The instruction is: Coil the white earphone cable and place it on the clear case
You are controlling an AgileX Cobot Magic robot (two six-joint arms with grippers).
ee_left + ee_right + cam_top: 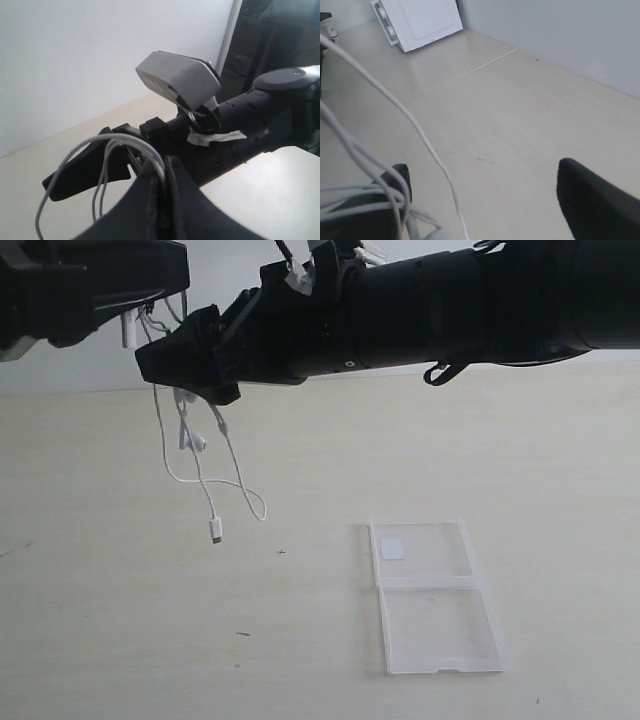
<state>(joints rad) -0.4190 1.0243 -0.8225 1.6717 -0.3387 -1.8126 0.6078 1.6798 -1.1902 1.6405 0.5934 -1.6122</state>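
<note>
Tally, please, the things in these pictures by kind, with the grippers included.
White earphone cable: 1
Clear case: 1
Grippers: 2 (left gripper, right gripper)
Total: 4

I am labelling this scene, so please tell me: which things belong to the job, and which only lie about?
Job:
white earphone cable, pinched in the left gripper
clear case, open on the table

Lying about:
white box in the background
</note>
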